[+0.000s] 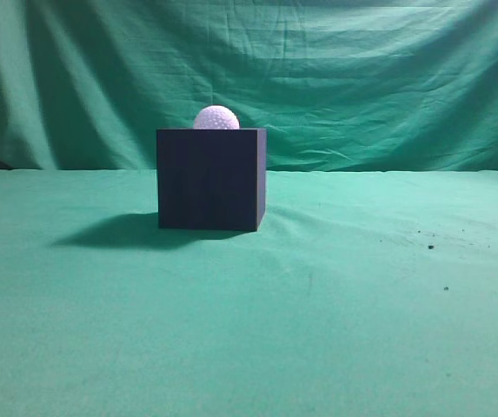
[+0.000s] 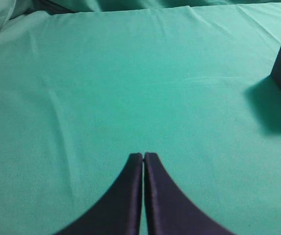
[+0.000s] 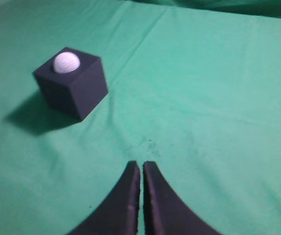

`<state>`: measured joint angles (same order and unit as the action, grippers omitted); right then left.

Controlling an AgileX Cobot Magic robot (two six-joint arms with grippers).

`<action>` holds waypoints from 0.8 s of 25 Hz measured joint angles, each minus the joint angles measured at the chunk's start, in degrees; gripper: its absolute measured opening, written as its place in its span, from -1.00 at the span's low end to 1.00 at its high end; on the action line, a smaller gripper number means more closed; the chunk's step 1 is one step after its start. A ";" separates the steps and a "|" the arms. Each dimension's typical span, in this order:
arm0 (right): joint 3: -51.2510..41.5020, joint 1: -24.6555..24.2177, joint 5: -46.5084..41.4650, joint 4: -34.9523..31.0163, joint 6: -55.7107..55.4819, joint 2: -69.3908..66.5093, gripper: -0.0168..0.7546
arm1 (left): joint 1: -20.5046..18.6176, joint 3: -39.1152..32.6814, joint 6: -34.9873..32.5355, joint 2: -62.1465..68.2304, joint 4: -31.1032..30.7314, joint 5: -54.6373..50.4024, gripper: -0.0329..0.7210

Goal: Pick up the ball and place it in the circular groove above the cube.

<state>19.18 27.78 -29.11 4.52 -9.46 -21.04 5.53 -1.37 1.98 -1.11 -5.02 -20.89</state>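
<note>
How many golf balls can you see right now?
1. The ball sits on top of the cube, touched by neither tool. Anything behind the cube would be hidden.

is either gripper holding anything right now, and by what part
Nothing is held. The left gripper and right gripper are shut on nothing, away from the cube. The ball sits on top of it.

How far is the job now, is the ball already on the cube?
It looks done: the ball sits on top of the cube. Nothing is in hand; the left gripper and right gripper are shut, empty and away from it. Nothing seems left.
</note>
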 joint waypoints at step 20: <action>-20.70 -21.21 8.18 -0.04 0.49 21.59 -0.96 | 0.00 0.00 0.00 0.00 0.00 0.00 -0.91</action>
<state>-1.52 6.58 -20.93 4.48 -8.96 0.55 5.53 -1.37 1.98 -1.11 -5.02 -20.89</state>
